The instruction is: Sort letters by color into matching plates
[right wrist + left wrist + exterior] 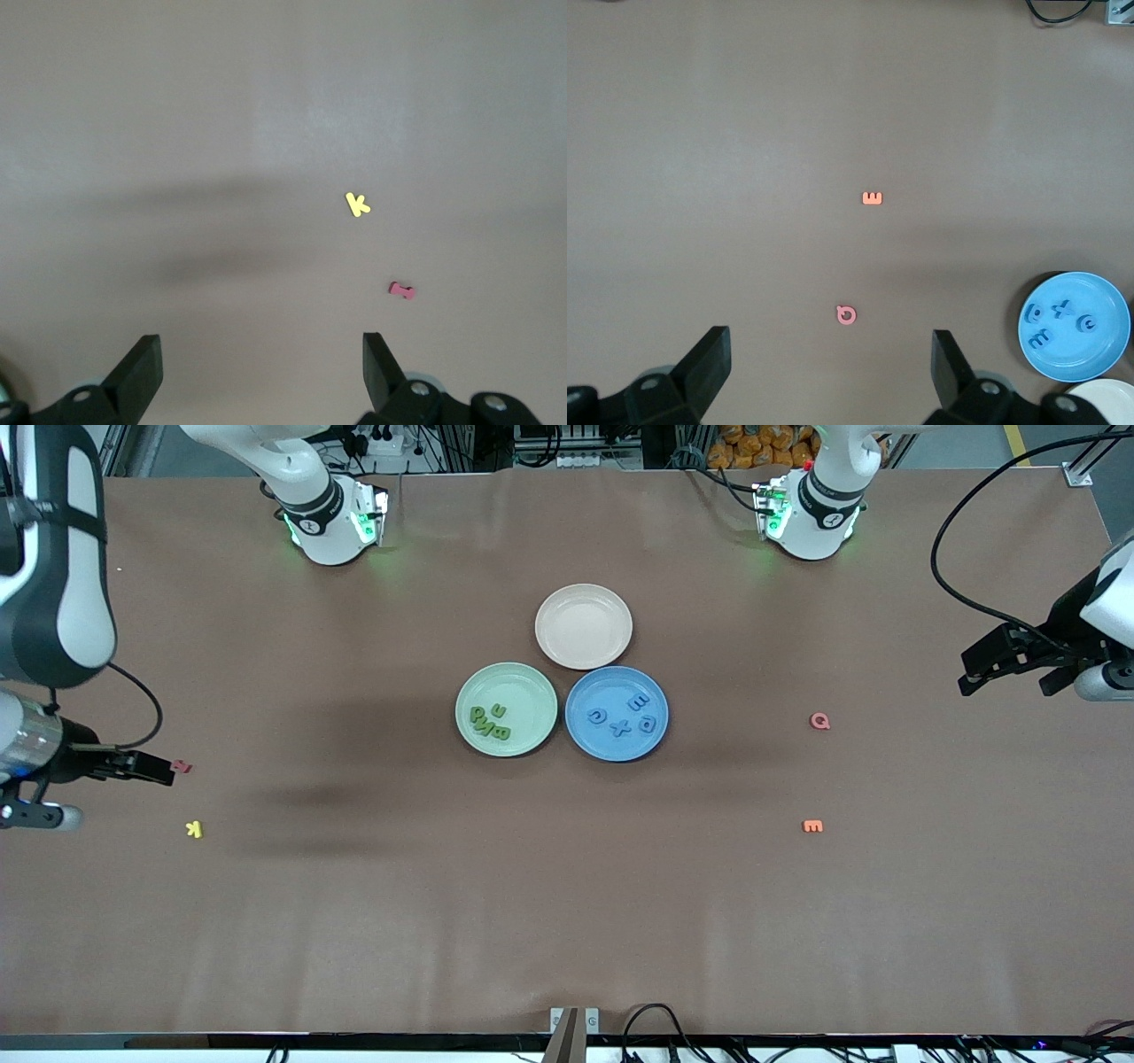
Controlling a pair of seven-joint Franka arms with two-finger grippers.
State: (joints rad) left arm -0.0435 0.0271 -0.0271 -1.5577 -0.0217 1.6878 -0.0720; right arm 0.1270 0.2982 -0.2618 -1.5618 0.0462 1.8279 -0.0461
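Nearest the front cam: yellow K (194, 829) toward the right arm's end of the bench (567, 921), orange E (812, 826) toward the left arm's end. Pink-red Q (820, 721) lies farther back than the E. Small red letter (182, 765) is partly hidden by the right end effector (142, 766) in front view; right wrist view shows it whole, near the K, well apart from the fingers (142, 367).

Only the front view shows all 3 plates touching mid-bench: green plate (506, 708) w/ green letters (490, 723), blue plate (617, 713) w/ blue letters (625, 716), beige-pink plate (584, 626) bare. Left wrist view catches the blue plate, a sliver of the beige one, E and Q.

Left end effector (1010, 671) hangs over the bench's left-arm end, spread wide, holding nothing. Right end effector likewise wide open, gripping nothing.
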